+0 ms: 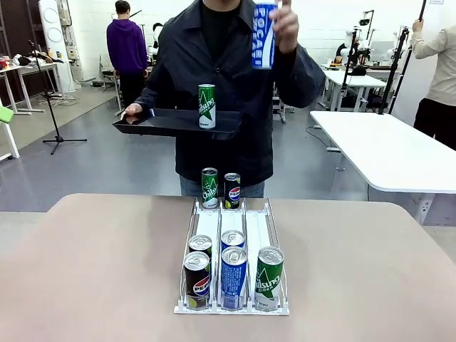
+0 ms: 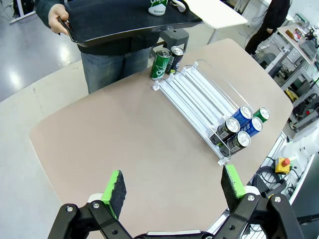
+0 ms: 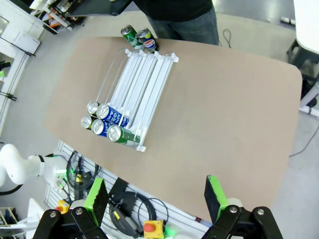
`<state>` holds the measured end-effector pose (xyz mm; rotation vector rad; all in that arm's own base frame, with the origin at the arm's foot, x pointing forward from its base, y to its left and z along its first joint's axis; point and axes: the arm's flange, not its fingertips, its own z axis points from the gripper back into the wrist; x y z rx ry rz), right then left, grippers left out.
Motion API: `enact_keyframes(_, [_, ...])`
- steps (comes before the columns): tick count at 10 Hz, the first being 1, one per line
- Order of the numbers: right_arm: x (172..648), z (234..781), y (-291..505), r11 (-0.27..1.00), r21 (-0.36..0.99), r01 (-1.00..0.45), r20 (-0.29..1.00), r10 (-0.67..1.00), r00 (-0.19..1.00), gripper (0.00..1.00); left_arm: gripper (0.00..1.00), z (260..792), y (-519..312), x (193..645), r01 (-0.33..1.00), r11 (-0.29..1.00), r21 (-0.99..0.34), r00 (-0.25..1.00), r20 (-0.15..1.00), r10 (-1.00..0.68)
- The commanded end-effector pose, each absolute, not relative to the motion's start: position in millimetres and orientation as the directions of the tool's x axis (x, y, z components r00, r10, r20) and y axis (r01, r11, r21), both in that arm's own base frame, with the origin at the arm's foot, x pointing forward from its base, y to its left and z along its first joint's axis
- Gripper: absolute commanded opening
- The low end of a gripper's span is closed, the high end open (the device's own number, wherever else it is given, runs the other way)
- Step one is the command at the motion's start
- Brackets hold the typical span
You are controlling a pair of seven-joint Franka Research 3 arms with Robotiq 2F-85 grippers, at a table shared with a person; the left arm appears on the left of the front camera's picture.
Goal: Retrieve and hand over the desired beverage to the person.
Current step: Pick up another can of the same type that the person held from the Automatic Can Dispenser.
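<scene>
- The rack (image 1: 256, 226) is white with three lanes; it lies on the table (image 1: 92, 263); its lanes run from the robot's side toward the person (image 1: 221, 78).
- Near end of the rack, left lane: a black Pepsi can (image 1: 197, 280) in front; another (image 1: 200, 247) just behind it.
- Near end of the rack, middle lane: two blue cans (image 1: 234, 277), one behind the other, both upright.
- Near end of the rack, right lane: a single Chilsung can (image 1: 268, 278), green, upright.
- Just beyond the rack's far end, on the table: a far green can (image 1: 209, 188) and a far Pepsi can (image 1: 232, 190); upright, side by side.
- The person stands beyond the rack's far end; the tray hand (image 1: 132, 110) holds a black tray (image 1: 160, 128) level, above the rack's far end; a tray can (image 1: 206, 106), green, stands upright on it.
- The raised hand (image 1: 286, 25) holds a blue-and-white can (image 1: 263, 35) upright, high above the rack.
- The left gripper (image 2: 173, 185) hovers over the table to the left of the rack, well apart from it; jaws wide; nothing between the green pads.
- The right gripper (image 3: 156, 195) hovers over the table to the right of the rack, well apart from it; jaws wide; nothing held.
</scene>
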<state>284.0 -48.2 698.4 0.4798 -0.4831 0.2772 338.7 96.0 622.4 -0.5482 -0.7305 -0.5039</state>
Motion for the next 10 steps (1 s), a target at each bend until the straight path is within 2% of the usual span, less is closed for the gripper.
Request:
enact_keyframes(1, [283.3,697.6,-48.6,0.842,0.381,-0.383,0.512,0.153,0.845,1.0,1.0,621.8,98.3,338.5,0.62,0.733,-0.28,0.625,0.741,-0.246])
enact_keyframes(10, [283.3,697.6,-48.6,0.842,0.381,-0.383,0.512,0.153,0.845,1.0,1.0,621.8,98.3,338.5,0.62,0.733,-0.28,0.625,0.741,-0.246])
